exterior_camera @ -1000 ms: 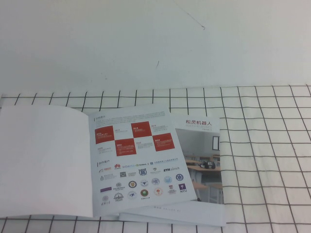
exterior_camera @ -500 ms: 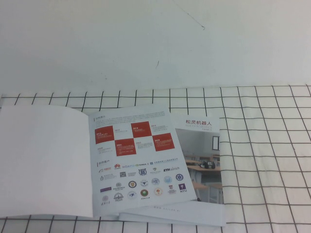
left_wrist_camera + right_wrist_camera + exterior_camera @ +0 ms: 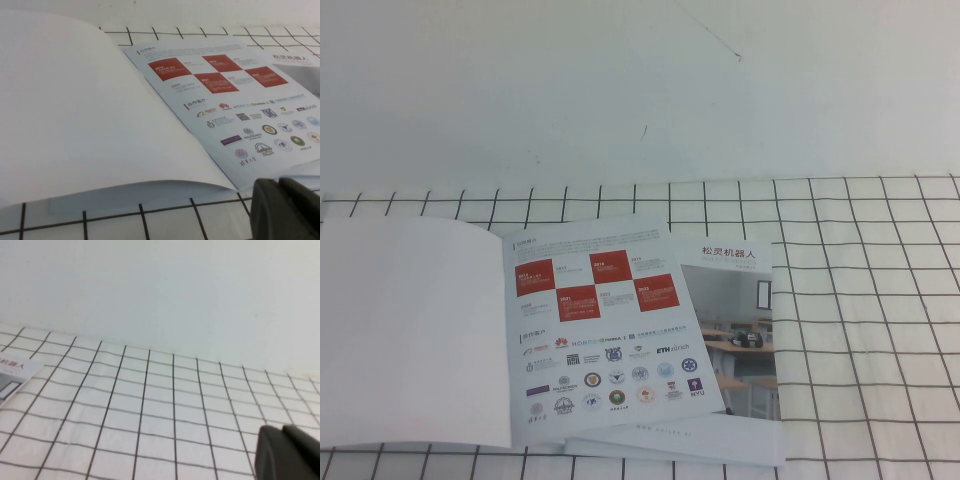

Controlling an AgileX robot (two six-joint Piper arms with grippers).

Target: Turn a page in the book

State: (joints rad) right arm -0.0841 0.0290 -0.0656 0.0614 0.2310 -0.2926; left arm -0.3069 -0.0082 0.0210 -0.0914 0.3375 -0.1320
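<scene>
Book first: the thin glossy brochure (image 3: 520,335) lies open on the white cloth with a black grid (image 3: 860,330), toward my left side of the table. Its plain white cover leaf (image 3: 410,330) rests turned over to the left, bowed slightly, so I judge the turn done. That leaves the inner white page with red squares and rows of logos (image 3: 605,320) facing up. Under it sits a second brochure with a classroom photo and Chinese title (image 3: 745,330), mostly covered.

From the high camera neither arm shows. My left gripper (image 3: 287,210) appears only as a dark tip just beside the book's near edge; my right gripper (image 3: 287,452) hangs over bare cloth, well apart. Both pincers are closed.
</scene>
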